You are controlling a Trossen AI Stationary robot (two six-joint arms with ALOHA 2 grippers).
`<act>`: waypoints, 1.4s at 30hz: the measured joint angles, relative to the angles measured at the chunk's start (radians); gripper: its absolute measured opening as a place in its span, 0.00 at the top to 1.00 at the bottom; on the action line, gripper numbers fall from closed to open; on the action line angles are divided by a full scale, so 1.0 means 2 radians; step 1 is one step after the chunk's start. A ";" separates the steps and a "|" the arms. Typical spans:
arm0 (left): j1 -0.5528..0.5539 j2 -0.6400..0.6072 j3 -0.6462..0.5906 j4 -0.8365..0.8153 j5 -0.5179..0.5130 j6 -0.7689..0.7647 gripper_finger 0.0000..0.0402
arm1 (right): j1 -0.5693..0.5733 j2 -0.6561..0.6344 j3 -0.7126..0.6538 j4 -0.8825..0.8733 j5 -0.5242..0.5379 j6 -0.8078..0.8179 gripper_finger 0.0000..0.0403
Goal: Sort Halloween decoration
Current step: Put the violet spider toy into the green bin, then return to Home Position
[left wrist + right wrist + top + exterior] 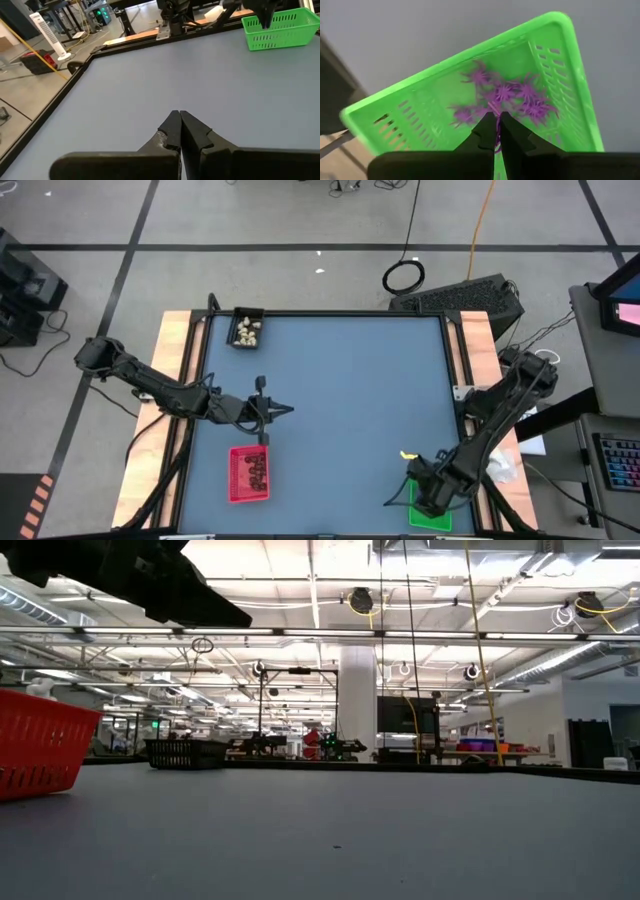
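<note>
My right end effector (496, 131) hangs directly over the green tray (560, 55), fingers pinched together, with what looks like a thin purple strand caught between the tips; I cannot be sure it is truly held. Just beyond the fingertips lies a cluster of flat purple spiders (507, 97) on the tray floor. These look featherlight, thin and springy, with splayed legs that snag on each other and on the slotted walls; I would pinch one by the body, not a leg.

My left end effector (270, 410) is also closed, holding nothing, hovering above bare bench (350, 400) just at twelve o'clock of the red tray (236, 480).

On the bench overall, the green tray sits at five o'clock, the red tray with black lumps (257, 471) at seven o'clock, and the black tray (236, 314) with cream lumps (248, 331) at eleven o'clock. The lumps look rigid, small and likely to roll.
</note>
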 joint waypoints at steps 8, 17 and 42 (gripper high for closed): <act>0.000 0.000 0.000 0.000 0.000 -0.003 1.00 | -0.012 0.045 0.000 0.004 0.000 -0.007 0.99; 0.000 0.000 0.000 0.000 0.000 -0.004 1.00 | -0.025 0.050 0.000 0.009 0.000 -0.043 0.81; 0.054 -0.071 0.001 -0.046 0.139 0.003 1.00 | -0.128 -0.096 0.013 -0.015 0.181 -0.454 1.00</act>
